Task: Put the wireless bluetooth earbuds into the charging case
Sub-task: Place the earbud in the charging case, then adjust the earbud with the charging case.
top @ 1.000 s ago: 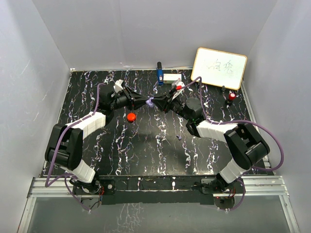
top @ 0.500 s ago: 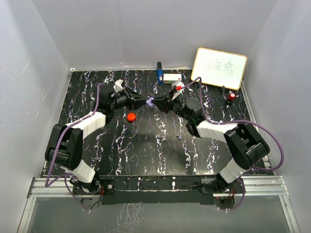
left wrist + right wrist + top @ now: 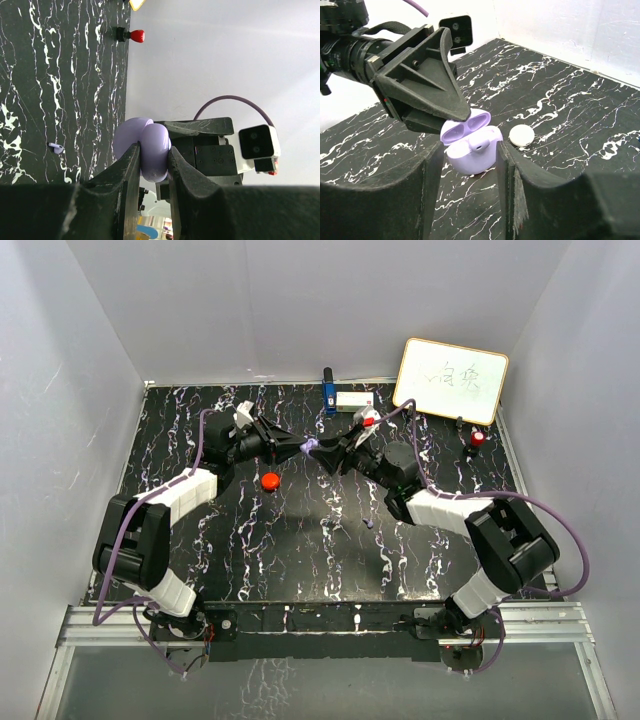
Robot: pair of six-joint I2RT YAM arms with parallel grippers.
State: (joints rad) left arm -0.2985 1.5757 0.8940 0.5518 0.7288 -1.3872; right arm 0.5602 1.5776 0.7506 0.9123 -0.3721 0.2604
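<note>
earbuds were split at this moment: one earbud [image 3: 480, 146] sat in a socket of the open lilac charging case [image 3: 470, 150], only its top showing, while the loose earbud [image 3: 56, 147] lay by itself on the black marbled table [image 3: 300, 560], well apart from both arms, on the right arm's side.

the case was held up between the two arms near the middle of the table. the left gripper [image 3: 152, 160] was pinched narrow on the rounded lilac shell, both fingers pressed into it; in the right wrist view its tip reached the raised lid [image 3: 465, 124]. the right gripper [image 3: 467, 150] was opening about the case body, one finger to each side, and letting go of it.

judged from this, the step in hand was steadying the opened case with one bud home and the second socket unfilled. the next move would call for one arm to keep the case alone, lid open and sockets upward, while the other went down to the loose earbud and took so small a piece without flicking it, then turned it stem-down over the free socket.
</note>
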